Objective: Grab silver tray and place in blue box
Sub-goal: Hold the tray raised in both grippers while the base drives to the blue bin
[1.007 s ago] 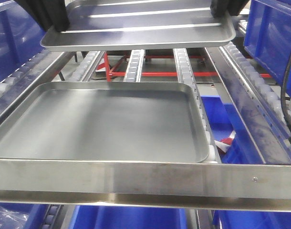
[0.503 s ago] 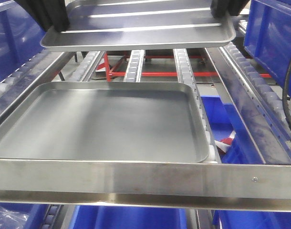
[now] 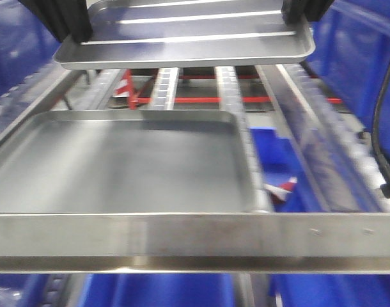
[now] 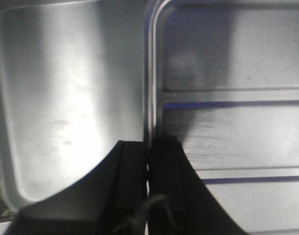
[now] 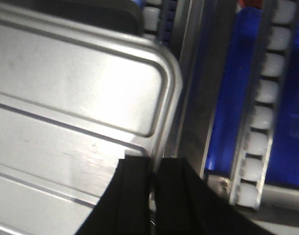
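Grey tray & roller rails slid left under silver tray in front view, bg now blurred.

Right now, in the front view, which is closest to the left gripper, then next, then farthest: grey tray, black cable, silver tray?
1. The silver tray, clamped in the left gripper.
2. The grey tray, just below.
3. The black cable, far right.
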Tool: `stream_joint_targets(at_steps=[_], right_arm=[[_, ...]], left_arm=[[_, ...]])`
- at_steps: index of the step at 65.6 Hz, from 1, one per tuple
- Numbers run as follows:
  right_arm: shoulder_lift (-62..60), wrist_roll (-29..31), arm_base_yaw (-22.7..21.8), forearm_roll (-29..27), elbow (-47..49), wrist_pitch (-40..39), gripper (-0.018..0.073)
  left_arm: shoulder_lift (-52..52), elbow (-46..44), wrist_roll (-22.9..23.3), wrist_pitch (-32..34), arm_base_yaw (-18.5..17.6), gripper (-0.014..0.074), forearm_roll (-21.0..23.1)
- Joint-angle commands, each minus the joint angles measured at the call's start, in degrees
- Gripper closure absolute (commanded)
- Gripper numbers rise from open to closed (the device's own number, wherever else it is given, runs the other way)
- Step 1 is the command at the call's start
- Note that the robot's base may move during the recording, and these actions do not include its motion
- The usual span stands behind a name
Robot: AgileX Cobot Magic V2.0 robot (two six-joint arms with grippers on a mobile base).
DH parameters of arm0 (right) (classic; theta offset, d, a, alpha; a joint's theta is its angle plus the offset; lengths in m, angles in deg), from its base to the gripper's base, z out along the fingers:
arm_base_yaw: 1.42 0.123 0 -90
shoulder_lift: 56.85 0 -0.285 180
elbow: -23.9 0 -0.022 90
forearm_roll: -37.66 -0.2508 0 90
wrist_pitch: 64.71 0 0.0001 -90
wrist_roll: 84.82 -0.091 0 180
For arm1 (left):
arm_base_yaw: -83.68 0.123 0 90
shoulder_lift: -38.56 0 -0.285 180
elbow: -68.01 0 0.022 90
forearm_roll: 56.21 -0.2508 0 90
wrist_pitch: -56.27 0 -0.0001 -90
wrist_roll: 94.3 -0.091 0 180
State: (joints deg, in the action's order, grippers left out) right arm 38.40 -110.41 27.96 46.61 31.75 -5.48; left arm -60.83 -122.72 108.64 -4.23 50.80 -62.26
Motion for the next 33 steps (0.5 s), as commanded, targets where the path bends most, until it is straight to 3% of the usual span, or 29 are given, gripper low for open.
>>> stream_joint_targets(at_steps=[1, 33], right_arm=[[-2.69, 1.37, -0.01, 1.43, 1.68, -3.00, 0.0501], [-2.69, 1.37, -0.01, 1.43, 1.68, -3.00, 0.0501]], left_arm=[[2.74, -1.89, -1.03, 1.87, -0.71, 0.0694, -0.52], [2.74, -1.89, -1.03, 1.87, -0.71, 0.0694, -0.52]])
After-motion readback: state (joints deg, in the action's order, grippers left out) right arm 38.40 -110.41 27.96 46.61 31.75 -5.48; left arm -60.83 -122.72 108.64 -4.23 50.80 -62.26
